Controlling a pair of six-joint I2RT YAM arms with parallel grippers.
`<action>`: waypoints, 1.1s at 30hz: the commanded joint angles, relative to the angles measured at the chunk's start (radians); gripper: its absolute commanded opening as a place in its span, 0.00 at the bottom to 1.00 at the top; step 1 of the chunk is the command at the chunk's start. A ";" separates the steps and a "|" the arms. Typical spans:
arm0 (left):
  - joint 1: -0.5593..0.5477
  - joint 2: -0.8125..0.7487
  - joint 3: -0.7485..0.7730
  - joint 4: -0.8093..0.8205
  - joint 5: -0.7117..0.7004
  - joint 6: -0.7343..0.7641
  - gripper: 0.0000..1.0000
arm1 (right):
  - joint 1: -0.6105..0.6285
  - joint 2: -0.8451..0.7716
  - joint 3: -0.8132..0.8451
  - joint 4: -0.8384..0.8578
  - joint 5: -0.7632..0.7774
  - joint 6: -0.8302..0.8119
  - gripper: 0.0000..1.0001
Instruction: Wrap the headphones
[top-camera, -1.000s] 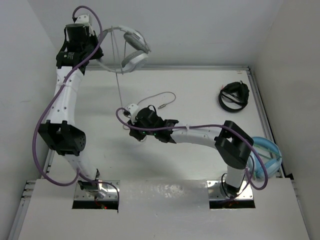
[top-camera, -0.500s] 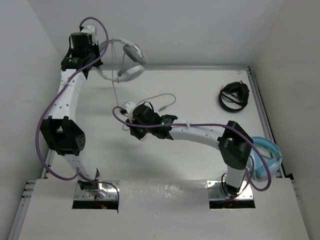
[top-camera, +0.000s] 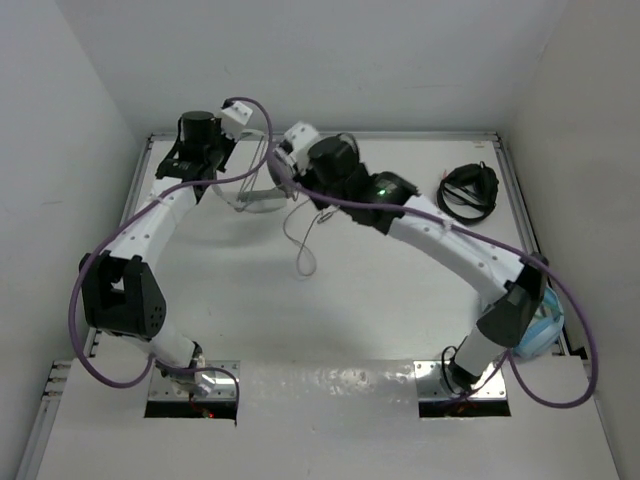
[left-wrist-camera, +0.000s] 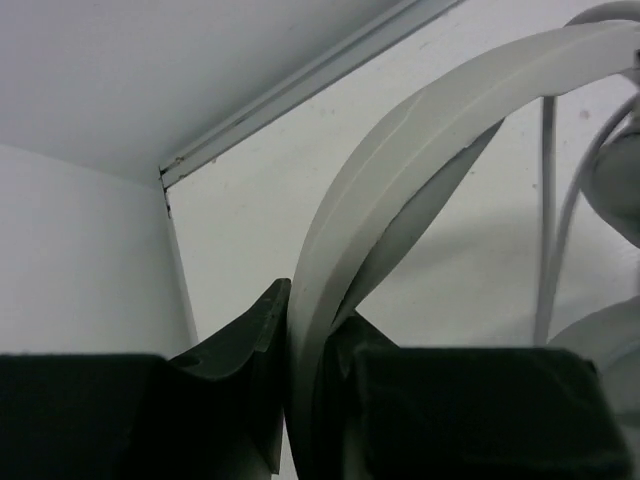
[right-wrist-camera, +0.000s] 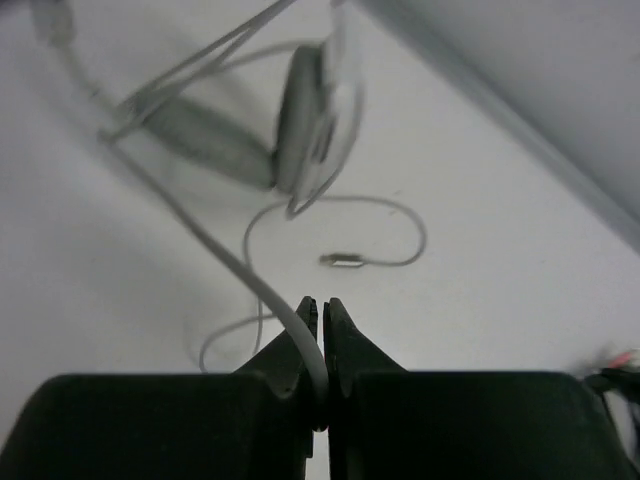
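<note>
At the near edge both arms rise from their bases and fold outward. The left arm bends at an elbow close to the left edge of the table (top-camera: 400, 310), and its forearm runs away toward the far left corner. The right arm bends at an elbow by the right edge, just in front of the light blue headphones (top-camera: 548, 330). From there its long forearm stretches diagonally to the far middle, so the two wrists come close together near the back wall.

Mid-table, a loose loop of the thin cable (right-wrist-camera: 262, 285) trails on the surface, its plug (right-wrist-camera: 345, 262) lying flat. The right gripper (right-wrist-camera: 322, 312) has its fingers pressed together with the cable pinched between them. From that pinch the cable runs on to the headphones (left-wrist-camera: 420, 130).

The left gripper (left-wrist-camera: 305, 320) has its fingers clamped on the headband, which arches away from it. The headphones are at the far end of the table between the two grippers, earcups toward the right gripper. Whether they touch the surface I cannot tell.

The black headphones (top-camera: 467, 192) lie at the far right, well apart.
</note>
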 joint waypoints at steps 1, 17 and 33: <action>-0.008 -0.059 -0.032 0.112 0.058 0.157 0.00 | -0.038 -0.114 0.107 0.062 0.112 -0.084 0.00; -0.157 -0.124 0.039 -0.234 0.385 0.122 0.00 | -0.270 0.008 0.248 0.142 0.130 -0.133 0.00; -0.155 -0.101 0.414 -0.442 0.647 -0.341 0.00 | -0.414 -0.042 -0.109 0.401 -0.258 0.120 0.21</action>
